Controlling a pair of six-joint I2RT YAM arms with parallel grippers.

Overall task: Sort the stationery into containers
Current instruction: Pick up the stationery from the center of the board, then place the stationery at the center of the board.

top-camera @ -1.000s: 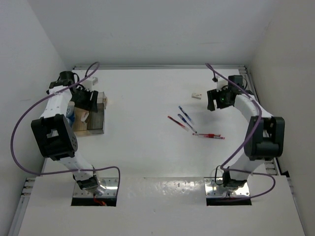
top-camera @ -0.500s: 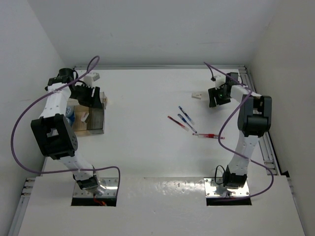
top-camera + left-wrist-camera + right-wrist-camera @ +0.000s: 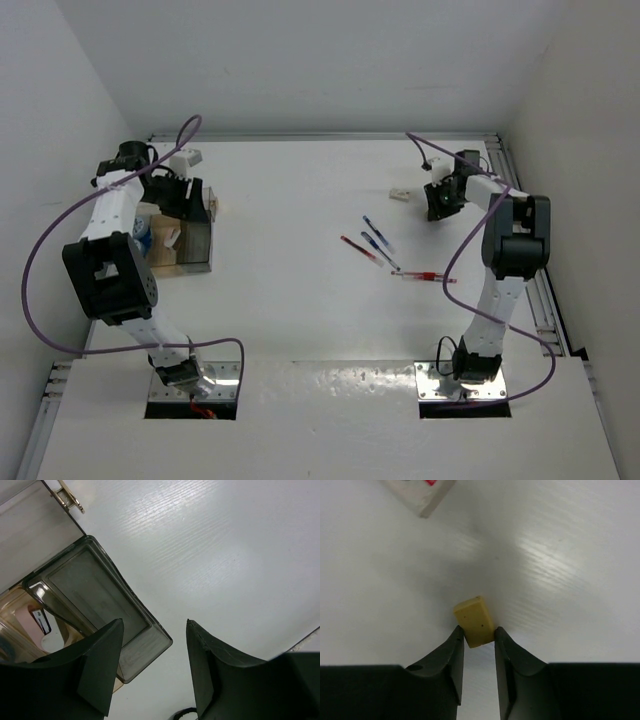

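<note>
Closed right end effector [image 3: 479, 633] onto beige eraser [image 3: 472, 615], left end effector [image 3: 154, 630] spread; mid-grasp, next lifting toward clear box [image 3: 197, 250]

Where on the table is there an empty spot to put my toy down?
The widest bare patch is the middle of the table, between the clear box on the left and the pens. The near strip in front of the pens is bare too. It is crowded by the box and around the white eraser beside the right gripper.
</note>
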